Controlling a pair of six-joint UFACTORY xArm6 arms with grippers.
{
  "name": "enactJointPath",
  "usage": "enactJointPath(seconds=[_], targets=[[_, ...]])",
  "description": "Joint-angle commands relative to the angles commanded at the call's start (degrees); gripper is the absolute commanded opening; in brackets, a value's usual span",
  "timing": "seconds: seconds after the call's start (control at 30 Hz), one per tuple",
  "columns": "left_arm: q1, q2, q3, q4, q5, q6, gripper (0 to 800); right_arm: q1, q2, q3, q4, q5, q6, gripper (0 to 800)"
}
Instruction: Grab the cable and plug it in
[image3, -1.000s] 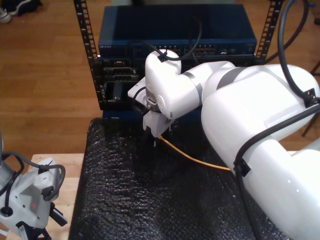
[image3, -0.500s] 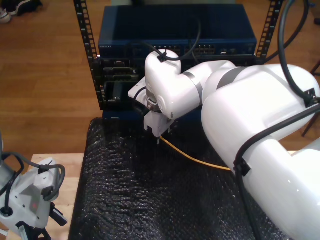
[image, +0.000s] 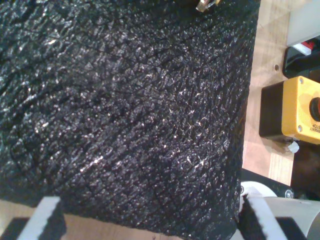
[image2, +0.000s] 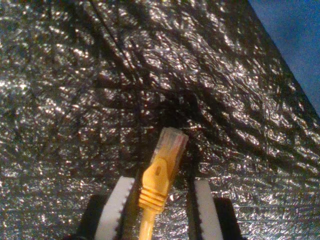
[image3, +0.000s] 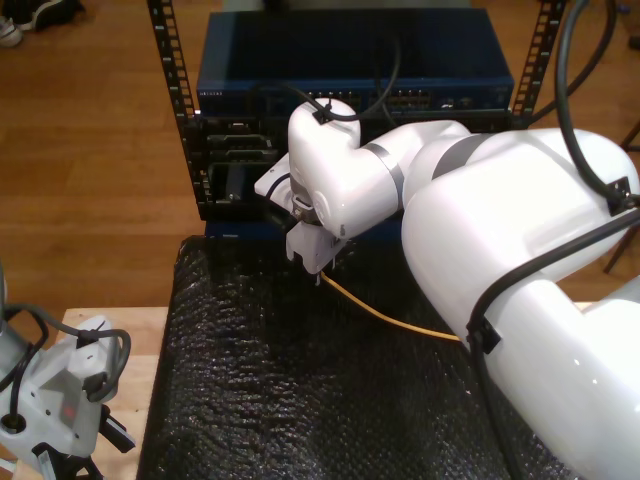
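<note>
Running across the black mat (image3: 300, 400) as one thin yellow-orange line, the cable (image3: 390, 318) is seen in the exterior view from under the big white arm up to my second gripper (image3: 318, 268). In the second wrist view its tip is shown clearly: a ribbed yellow boot behind a small clear plastic plug (image2: 170, 141), tilted slightly and lying on the crinkled, shiny mat. The boot is between the two pale, ridged fingers (image2: 116, 207) of my second gripper, which are closing onto it from both sides, with the plug sticking out past them. One cable and one plug are counted. Two arms are seen in the exterior view. Beyond the mat, a rack (image3: 180, 110) holds a blue unit (image3: 350, 70) with a row of ports along its front, and darker units below it. My first gripper (image: 145, 230) is held over the mat's edge with its two fingers spread wide apart and nothing between them; one yellow box with a button (image: 300, 110) lies on the wooden table (image: 265, 65) beside the mat.
</note>
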Motion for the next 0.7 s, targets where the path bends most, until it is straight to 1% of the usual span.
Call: enactJointPath(seconds=[0.07, 0.27, 0.3, 0.47, 0.5, 0.6, 0.7], targets=[[0.00, 0.00, 0.00, 0.00, 0.00, 0.00, 800, 0.00, 0.00, 0.00, 0.00, 0.00, 0.00, 229], [0.00, 0.00, 0.00, 0.00, 0.00, 0.00, 800, 0.00, 0.09, 0.00, -0.09, -0.09, 0.00, 182], [0.00, 0.00, 0.00, 0.00, 0.00, 0.00, 800, 0.00, 0.09, 0.00, -0.18, -0.09, 0.00, 153], [0.00, 0.00, 0.00, 0.00, 0.00, 0.00, 800, -0.09, 0.00, 0.00, -2.46, -0.18, -0.35, 87], [0.00, 0.00, 0.00, 0.00, 0.00, 0.00, 800, -0.09, -0.09, 0.09, -2.64, -0.18, -0.53, 84], [0.00, 0.00, 0.00, 0.00, 0.00, 0.00, 800, -0.18, -0.53, 0.09, -2.64, 0.09, -0.79, 45], [0.00, 0.09, 0.00, 0.00, 0.00, 0.00, 800, -0.18, -1.93, 0.26, -2.29, 0.18, -4.31, 36]])
